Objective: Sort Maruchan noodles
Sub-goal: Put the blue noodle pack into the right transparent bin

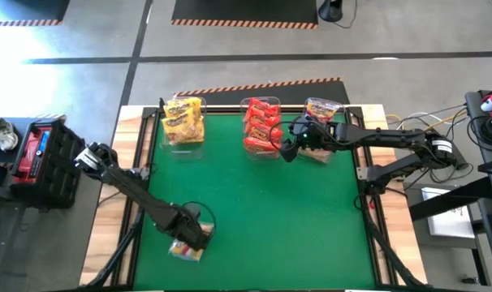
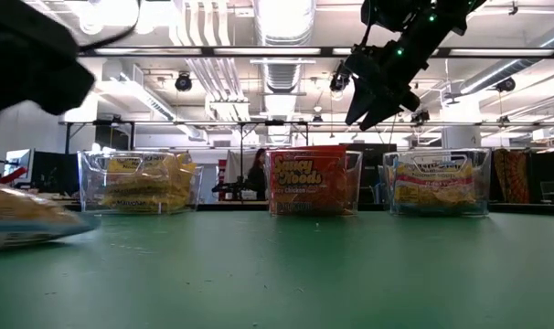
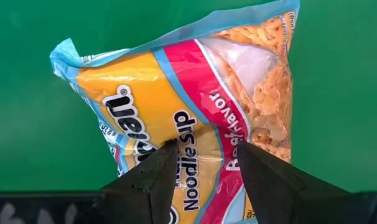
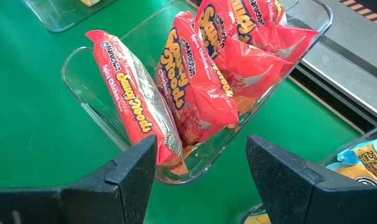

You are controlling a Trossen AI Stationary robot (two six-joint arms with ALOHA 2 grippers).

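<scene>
One pale multicoloured Maruchan noodle packet [image 3: 176, 106] lies flat on the green table near its front left corner [image 1: 185, 251]. My left gripper [image 3: 207, 152] points down just above it, open, a fingertip over each side of the packet's middle. At the far edge stand three clear bins: one with yellow packets [image 1: 185, 120], one with red packets [image 4: 207, 81], and one with pale multicoloured packets [image 1: 321, 113]. My right gripper [image 4: 201, 165] hangs open in the air above the gap between the red bin [image 1: 262, 126] and the right bin, with nothing between its fingers.
Bare green table [image 1: 270, 211] stretches between the front left packet and the bins. A black and red case [image 1: 43, 150] stands off the table's left side, and cables and gear [image 1: 473, 130] lie off its right side. A person [image 2: 257, 174] shows far behind the bins.
</scene>
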